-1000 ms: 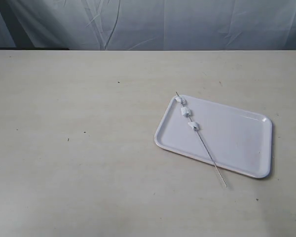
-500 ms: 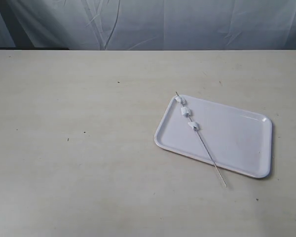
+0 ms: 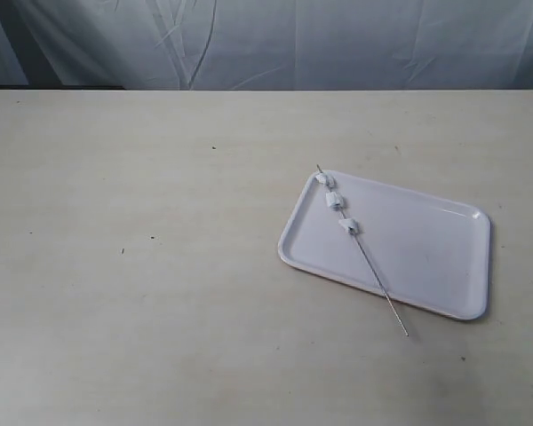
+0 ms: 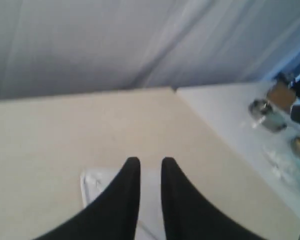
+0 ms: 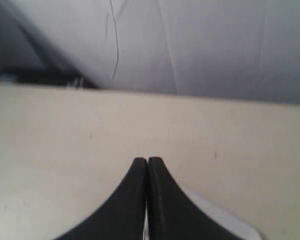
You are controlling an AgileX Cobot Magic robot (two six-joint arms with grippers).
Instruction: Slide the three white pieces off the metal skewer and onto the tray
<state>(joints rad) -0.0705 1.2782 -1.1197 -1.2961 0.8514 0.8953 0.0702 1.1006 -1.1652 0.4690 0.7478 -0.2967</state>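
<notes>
1. Nothing on the table (image 3: 142, 266) is seen to have moved since the earlier exterior frames; tray (image 3: 426, 248), skewer (image 3: 373, 271) and pieces (image 3: 335, 202) lie as before, and no arm is seen in that view.
2. A narrow gap is shown between the jaws of the left gripper (image 4: 150, 165), with nothing held; the right gripper (image 5: 148, 162) is pressed closed and empty.
3. The skewer is laid across the tray's left part, running from 11 o'clock to 5 o'clock, both ends overhanging the rim.
4. All three pieces are threaded near the 11 o'clock end, over the tray.
5. The step in hand is judged to be the approach; no piece has been slid off.
6. Next, the bare 5 o'clock end is probably to be pinched and the pieces pushed off towards 11 o'clock.
</notes>
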